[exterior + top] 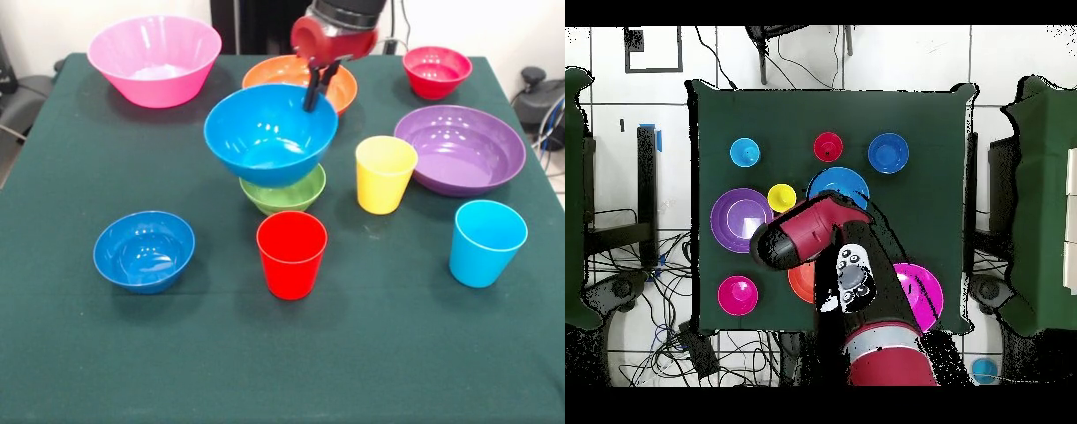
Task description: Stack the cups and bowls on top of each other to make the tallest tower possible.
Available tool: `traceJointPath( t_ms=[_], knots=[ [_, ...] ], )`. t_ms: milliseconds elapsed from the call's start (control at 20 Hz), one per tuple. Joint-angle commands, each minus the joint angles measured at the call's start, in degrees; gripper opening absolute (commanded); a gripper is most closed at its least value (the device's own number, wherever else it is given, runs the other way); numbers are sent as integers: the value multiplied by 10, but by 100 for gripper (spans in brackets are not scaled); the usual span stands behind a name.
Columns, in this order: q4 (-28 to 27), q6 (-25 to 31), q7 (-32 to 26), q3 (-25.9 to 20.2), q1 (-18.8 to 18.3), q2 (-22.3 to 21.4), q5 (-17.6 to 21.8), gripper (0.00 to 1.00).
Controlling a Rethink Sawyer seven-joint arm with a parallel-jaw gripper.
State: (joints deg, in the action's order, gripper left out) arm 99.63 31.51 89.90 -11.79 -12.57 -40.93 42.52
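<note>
Gripper [315,88] is sitting at the upper middle of the front view, and I'm seeing its two black fingers pinched on the far rim of the large glossy blue plastic bowl [270,132]. That bowl is tilting a bit and held in the air above the small green plastic bowl [283,192], which is peeking out underneath it at the centre of the frame, so there's no tower right now. The red and black arm [810,232] is covering a lot of the middle in the overhead view, with only part of the blue bowl showing past it.

Everything else is sitting loose on the dark green tablecloth [371,353]. The smooth red plastic tumbler [291,254] is standing upright just below the green bowl, the yellow tumbler [385,173] is to the right of the green bowl, and the sky-blue tumbler [486,242] is lower right. The small blue bowl [144,251] is at lower left, well apart from the green bowl. The wide shallow purple bowl [460,148] is at the right, just beside the yellow tumbler. Along the top of the frame I'm looking at the large pink bowl [155,59] on the left, the orange bowl [282,75] partly hidden behind the gripper and the blue bowl, and the small red bowl [436,71] upper right.
</note>
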Motion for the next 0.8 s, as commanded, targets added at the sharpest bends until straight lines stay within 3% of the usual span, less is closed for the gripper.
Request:
traceJointPath(
  t_ms=[50, 250, 800],
  knots=[
    [11, -1, 32, -36, 27, -16, -15, 0],
    [-5, -20, 37, -19, 33, 6, 6, 0],
    [-47, -4, 43, 46, 56, 67, 56, 0]
  ],
)
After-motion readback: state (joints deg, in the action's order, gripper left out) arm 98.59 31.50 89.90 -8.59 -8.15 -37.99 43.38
